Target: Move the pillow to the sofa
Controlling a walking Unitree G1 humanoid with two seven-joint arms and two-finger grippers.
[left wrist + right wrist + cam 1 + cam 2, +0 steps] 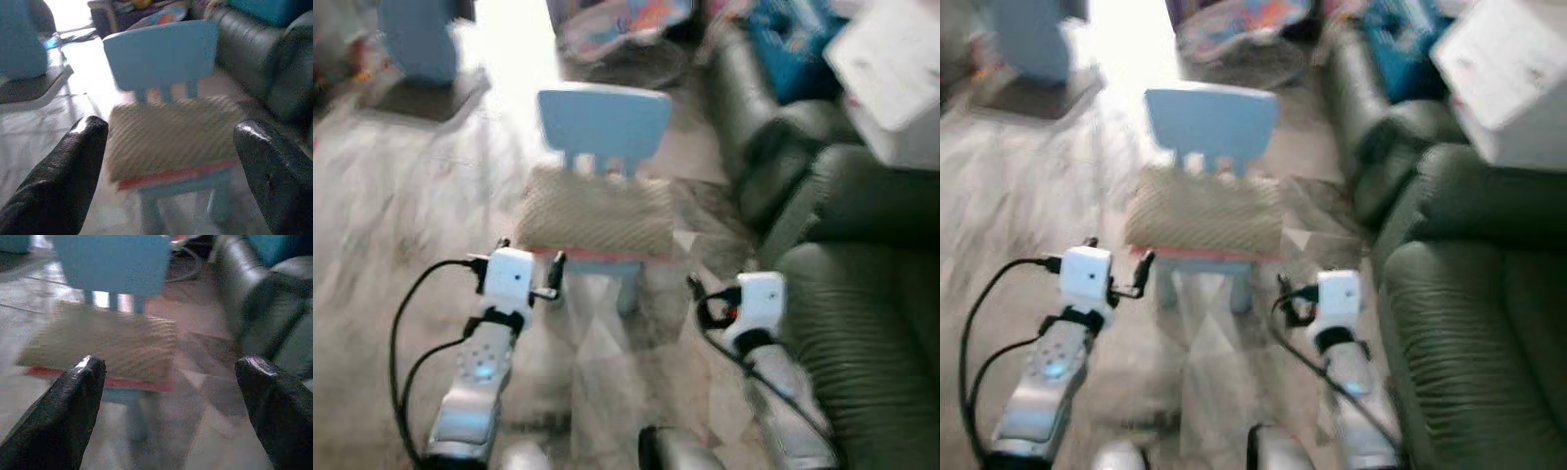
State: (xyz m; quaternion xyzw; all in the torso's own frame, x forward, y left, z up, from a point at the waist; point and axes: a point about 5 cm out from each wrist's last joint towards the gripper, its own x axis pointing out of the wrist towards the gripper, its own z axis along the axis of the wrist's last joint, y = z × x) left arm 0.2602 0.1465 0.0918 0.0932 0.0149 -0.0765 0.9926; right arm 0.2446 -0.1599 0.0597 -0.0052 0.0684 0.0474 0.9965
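Both grippers, left gripper point(527, 266) and right gripper point(710, 294), are hanging spread wide and empty just short of the pillow point(597, 217), which is lying crosswise on the blue chair point(603, 122), sofa point(862, 323) beside the chair. Left looks slightly nearer.

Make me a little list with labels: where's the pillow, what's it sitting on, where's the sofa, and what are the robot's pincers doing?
pillow: tan, ribbed pillow lying flat on the chair seat
chair: small light blue chair on the floor, backrest on its far side
sofa: dark green sofa on the robot's right, beside the chair
left pincer: left pincer open, held short of the pillow, not touching
right pincer: right pincer open, also short of the pillow
task state: pillow not yet picked up
image quality: blurred
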